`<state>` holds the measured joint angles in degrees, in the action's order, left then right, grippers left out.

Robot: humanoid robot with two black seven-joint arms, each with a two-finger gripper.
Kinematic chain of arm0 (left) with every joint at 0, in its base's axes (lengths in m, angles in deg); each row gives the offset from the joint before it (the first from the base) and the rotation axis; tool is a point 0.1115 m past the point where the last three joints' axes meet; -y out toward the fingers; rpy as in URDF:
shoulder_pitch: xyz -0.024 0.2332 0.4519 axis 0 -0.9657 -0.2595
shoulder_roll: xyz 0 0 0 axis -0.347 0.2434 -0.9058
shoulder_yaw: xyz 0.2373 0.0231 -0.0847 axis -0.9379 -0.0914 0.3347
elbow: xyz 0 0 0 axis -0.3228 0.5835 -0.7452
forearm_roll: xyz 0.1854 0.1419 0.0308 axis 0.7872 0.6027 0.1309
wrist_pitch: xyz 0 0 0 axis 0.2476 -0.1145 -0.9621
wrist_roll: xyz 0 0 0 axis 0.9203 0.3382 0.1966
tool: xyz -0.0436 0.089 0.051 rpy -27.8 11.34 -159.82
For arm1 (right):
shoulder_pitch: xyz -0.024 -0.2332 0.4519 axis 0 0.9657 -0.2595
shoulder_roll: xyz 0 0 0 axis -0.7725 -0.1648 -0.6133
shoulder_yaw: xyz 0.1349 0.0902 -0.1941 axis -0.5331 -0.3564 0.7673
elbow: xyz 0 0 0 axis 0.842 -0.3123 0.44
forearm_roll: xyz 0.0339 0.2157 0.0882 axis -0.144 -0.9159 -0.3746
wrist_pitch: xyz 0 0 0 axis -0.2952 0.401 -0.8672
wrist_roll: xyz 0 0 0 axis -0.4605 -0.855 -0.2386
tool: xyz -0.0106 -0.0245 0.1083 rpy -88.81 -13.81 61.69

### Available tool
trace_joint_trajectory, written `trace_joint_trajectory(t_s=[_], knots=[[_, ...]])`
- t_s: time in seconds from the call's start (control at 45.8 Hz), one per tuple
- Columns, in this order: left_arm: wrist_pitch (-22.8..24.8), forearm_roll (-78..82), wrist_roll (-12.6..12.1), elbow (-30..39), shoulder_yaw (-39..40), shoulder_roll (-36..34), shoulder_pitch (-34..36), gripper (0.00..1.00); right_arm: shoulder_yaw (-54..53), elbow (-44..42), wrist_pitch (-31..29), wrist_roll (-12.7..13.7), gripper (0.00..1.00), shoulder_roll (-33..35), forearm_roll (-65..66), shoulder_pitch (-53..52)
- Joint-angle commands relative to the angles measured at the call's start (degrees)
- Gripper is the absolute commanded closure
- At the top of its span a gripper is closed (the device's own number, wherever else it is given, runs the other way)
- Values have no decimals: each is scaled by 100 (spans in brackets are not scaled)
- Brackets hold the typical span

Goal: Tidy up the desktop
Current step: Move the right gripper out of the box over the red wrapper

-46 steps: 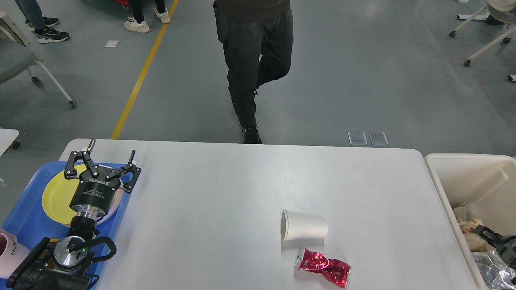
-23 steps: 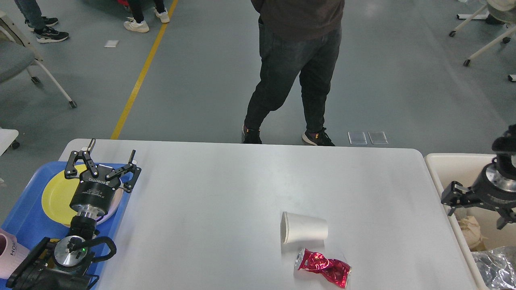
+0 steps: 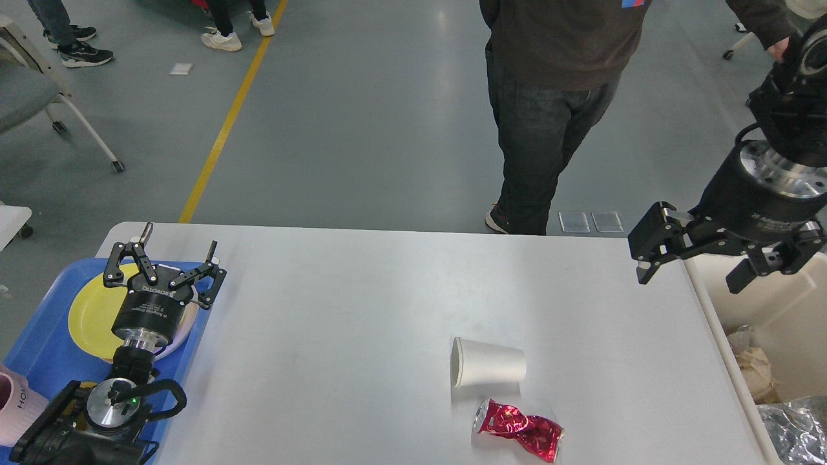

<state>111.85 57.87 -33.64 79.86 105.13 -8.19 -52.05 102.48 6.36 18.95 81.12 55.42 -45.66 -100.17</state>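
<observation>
The desktop (image 3: pixel 362 303) is a wide white tabletop. A white paper cup (image 3: pixel 488 371) lies on its side right of centre, mouth facing left. Just in front of it lies a crumpled red foil wrapper. My left gripper (image 3: pixel 176 248) hangs open and empty over the blue tray (image 3: pixel 45 349) at the left edge, above a yellow plate (image 3: pixel 94 310). Over the desktop's right edge, well above the surface and far from the cup, my right gripper (image 3: pixel 690 279) is open and holds nothing.
A cream bin (image 3: pixel 769 284) with crumpled paper and foil stands off the right edge. A pink mug (image 3: pixel 16 407) sits at the tray's near left. A person in dark clothes (image 3: pixel 549 110) stands just beyond the far edge. A chair (image 3: pixel 39 97) is far left.
My right arm has risen out of the bin and swung up and left, now over the desktop's right edge. The person behind the table walked to the right. The left arm stayed still.
</observation>
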Motion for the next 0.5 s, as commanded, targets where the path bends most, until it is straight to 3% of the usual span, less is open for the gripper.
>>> trace_joint_trajectory(t_s=[0.0,0.197,0.284,0.48], knots=[[0,0,8,0,0,-8,1,3,7,573,54,12,0,-142,-468,-990],[0,0,8,0,0,1,1,3,50,768,160,3,0,-608,-627,-1307],[0,0,8,0,0,1,1,3,209,768,476,3,0,-669,-636,-1272],[0,0,8,0,0,1,1,3,51,750,573,-32,0,-749,-653,-886]])
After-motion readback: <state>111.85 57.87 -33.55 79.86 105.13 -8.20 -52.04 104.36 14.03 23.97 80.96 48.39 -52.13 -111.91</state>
